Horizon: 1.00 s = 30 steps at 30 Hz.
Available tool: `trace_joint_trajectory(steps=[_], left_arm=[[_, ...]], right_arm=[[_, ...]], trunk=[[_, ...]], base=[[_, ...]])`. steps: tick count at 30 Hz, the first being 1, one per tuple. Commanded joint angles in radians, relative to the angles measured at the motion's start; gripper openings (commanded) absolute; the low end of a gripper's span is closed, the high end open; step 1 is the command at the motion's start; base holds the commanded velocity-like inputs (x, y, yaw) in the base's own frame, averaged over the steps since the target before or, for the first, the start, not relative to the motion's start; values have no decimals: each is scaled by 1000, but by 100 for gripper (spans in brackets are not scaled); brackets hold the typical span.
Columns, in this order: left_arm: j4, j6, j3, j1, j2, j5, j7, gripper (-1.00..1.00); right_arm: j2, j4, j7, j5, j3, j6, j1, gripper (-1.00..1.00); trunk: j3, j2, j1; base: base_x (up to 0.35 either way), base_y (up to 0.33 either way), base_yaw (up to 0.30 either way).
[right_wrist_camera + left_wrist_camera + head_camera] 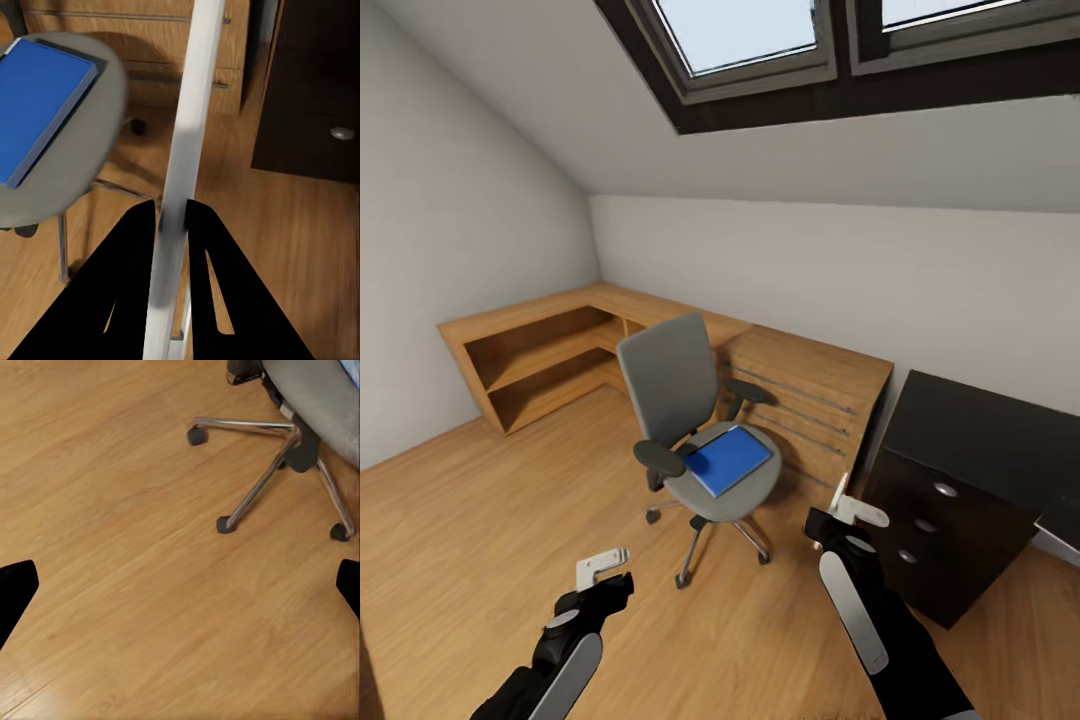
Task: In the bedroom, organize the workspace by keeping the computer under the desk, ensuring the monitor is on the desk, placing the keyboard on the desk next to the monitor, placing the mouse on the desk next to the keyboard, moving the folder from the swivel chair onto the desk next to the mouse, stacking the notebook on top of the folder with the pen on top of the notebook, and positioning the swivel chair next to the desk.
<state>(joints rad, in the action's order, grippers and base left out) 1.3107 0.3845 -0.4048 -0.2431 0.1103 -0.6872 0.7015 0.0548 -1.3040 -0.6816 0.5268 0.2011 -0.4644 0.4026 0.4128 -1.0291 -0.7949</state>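
Early going: the folder (727, 459) lies on the swivel chair (678, 385) seat, just left of the desk (980, 440). My right gripper (172, 217) pinches a thin pale pen; left gripper (603, 570) spread, empty.

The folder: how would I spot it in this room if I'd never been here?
Start at the long light-wood shelving under the sloped ceiling. In front of it stands the grey swivel chair, and the folder lies flat on its seat. It is bright blue, the one vivid colour among wood, grey and black.
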Motion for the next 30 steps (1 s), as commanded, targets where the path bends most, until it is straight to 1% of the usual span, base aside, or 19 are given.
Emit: trace_joint_trajectory(steps=[1,4,6,7,8,10,11,12,13,14,18,20,21,22,23,24,26,28,30], left_arm=[[4,2,-5,-1,2,-7,8,100],[7,2,-9,-1,2,-7,9,100],[8,1,-18,-1,2,-7,9,100],[8,0,-32,-1,2,-7,9,100],[8,0,-41,-1,3,-6,9,100],[8,-2,-97,-1,4,-4,11,100],[8,-3,-121,-1,4,-4,12,100],[8,-3,-134,-1,4,-4,12,100],[8,-3,-161,-1,3,-3,14,100],[8,-4,-203,-1,3,-3,15,100],[9,-4,-224,-1,0,-3,16,100],[9,-4,-227,-1,0,-3,16,100],[9,-4,-264,-1,0,-1,19,100],[9,-4,-288,-1,0,0,22,100],[9,-4,-301,-1,-1,1,22,100],[10,-5,-325,-1,0,1,24,100],[18,-11,-353,-1,0,1,24,100],[66,-16,-391,-1,7,0,21,100],[85,-18,-413,-1,10,0,21,100]], right_arm=[[-2,-1,-7,7,1,-3,1,-100],[-10,-12,-7,7,1,-6,1,-100],[-35,-53,-7,9,0,-35,1,-100],[-54,-76,-6,12,-2,-61,1,-100],[-64,-87,-6,16,-4,-74,1,-100],[-116,-141,-5,67,-47,-137,1,-100],[-129,-152,-5,85,-62,-152,1,-100],[-134,-156,-4,92,-67,-159,1,-100],[-141,-162,-4,102,-75,-172,1,-100],[-150,-169,-4,115,-86,-186,1,-100],[-153,-171,-4,119,-90,-192,1,-100],[-152,-172,-4,119,-91,-192,1,-100],[-153,-172,-4,119,-93,-192,1,-100],[-154,-172,-4,119,-99,-192,1,-100],[-154,-172,-4,119,-101,-192,1,-100],[-154,-172,-4,119,-102,-192,1,-100],[-153,-172,-4,119,-103,-192,1,-100],[-153,-172,-4,119,-103,-192,1,-100],[-154,-172,-4,119,-108,-193,1,-100]], trunk=[[1,-1,0],[1,-1,0],[2,-1,0],[2,-1,0],[3,-1,0],[3,-1,0],[4,-1,0],[4,-1,0],[4,-1,0],[4,-1,0],[4,-1,0],[4,-1,0],[4,-1,0],[4,-1,0],[4,-1,0],[4,-1,0],[4,-1,0],[4,-1,0],[4,-1,0]], base=[[0,0,-268],[0,0,-268],[0,0,-266],[0,0,-259],[0,0,-256],[43,0,-192],[165,-5,-95],[196,-14,-76],[241,-39,-49],[295,-90,-16],[312,-111,-6],[320,-120,-1],[321,-111,0],[321,-88,0],[321,-38,0],[321,-16,0],[321,-8,0],[321,-2,0],[321,0,0]])
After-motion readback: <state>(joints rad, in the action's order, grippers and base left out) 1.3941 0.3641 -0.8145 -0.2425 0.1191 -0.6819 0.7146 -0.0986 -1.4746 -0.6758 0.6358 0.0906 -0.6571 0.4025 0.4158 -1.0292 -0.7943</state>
